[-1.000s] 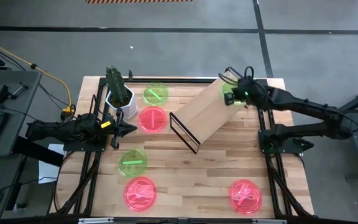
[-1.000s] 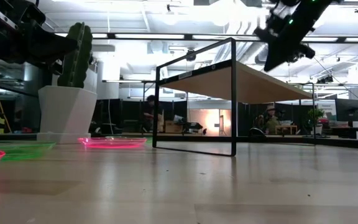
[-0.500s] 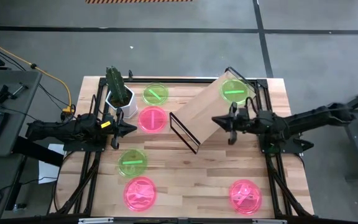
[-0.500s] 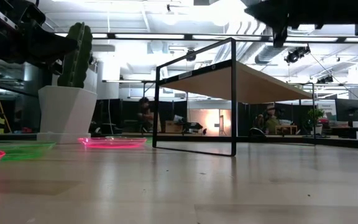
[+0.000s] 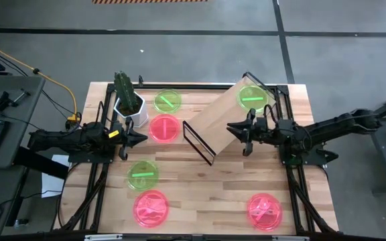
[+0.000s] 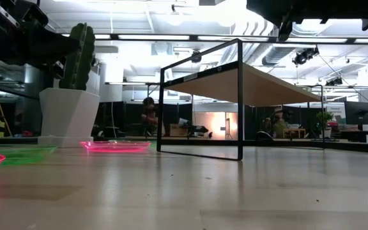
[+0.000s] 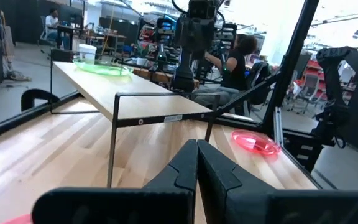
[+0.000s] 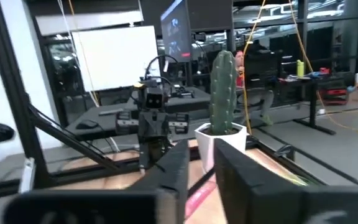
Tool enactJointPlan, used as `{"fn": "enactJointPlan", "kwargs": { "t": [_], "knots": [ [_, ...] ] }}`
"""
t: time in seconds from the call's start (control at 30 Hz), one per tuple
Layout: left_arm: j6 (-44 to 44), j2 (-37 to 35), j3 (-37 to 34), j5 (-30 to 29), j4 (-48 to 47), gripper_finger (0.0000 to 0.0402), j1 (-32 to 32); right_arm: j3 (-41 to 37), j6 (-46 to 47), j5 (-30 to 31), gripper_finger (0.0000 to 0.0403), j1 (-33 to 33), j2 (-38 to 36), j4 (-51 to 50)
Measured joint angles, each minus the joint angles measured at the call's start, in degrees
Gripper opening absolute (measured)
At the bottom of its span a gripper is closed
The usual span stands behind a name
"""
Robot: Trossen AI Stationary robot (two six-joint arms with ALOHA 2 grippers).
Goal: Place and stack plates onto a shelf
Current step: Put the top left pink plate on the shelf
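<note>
One green plate [image 5: 252, 97] sat on the shelf [image 5: 228, 120], at the far corner of its plywood top, leaving the rest of the board free for more plates or for stacking on that one. The shelf stood skewed on the desk [image 5: 206, 194], its black wire frame open toward the middle. The right gripper [image 5: 238, 134] hovered over the near part of the shelf top, apart from the plate, jaws slightly spread and holding nothing, judging from the narrow gap in the right wrist view; likely clear of the board so it could go for another plate. The left gripper [image 5: 141, 138] waited above the left side of the desk, jaws pressed together and empty, just beside the pink plate [image 5: 164, 128] and the cactus pot [image 5: 130, 107]. Five plates were not yet shelved: a green one [image 5: 167, 101] just right of the pot, the pink one below it, a green one [image 5: 143, 175] and a pink one [image 5: 151, 206] at the near left, and a pink one [image 5: 265, 208] at the near right. That last plate was nearest the right arm, so a sensible next pick. The left-side plates lay within the left arm's reach, though the pot crowded the two far ones. Task early: one of six placed, no stack yet.
</note>
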Motion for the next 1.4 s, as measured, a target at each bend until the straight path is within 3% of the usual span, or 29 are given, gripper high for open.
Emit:
{"fn": "enactJointPlan", "kwargs": {
  "t": [0.27,0.47,0.67,0.77,0.93,1.07,1.2,1.4],
  "knots": [
    [-1.0,0.6,0.0,-2.7,5.5,0.0012,0.0,0.0,-1.6,1.5,0.0163,0.0,0.0,-2.2],
    [-3.5,6.1,1.4,-6.0,6.2,0.0087,0.0,0.0,-1.5,1.5,0.0178,0.0,0.0,-2.1],
    [-4.5,20.2,7.9,-5.5,1.5,0.017,-0.4,0.0,-1.2,1.5,0.0179,0.0,0.0,-2.1],
    [1.7,29.5,11.4,-5.5,-0.7,0.0191,-2.1,0.0,-1.1,1.5,0.0179,0.0,0.0,-2.1],
    [16.0,44.4,15.0,-7.7,-1.3,0.0197,-5.6,0.1,-1.0,1.5,0.0179,0.0,0.0,-2.3],
    [24.7,54.3,15.6,-15.1,-0.2,0.0196,-7.7,0.1,1.4,1.4,0.0179,0.0,0.0,-3.9],
    [26.0,61.7,15.6,-21.3,1.1,0.0196,-8.2,0.1,1.6,1.4,0.0179,0.0,0.0,-5.1],
    [23.5,68.7,15.7,-22.6,4.2,0.0196,-8.2,0.1,1.5,1.4,0.0179,-0.1,0.0,-5.1]
  ]
}}
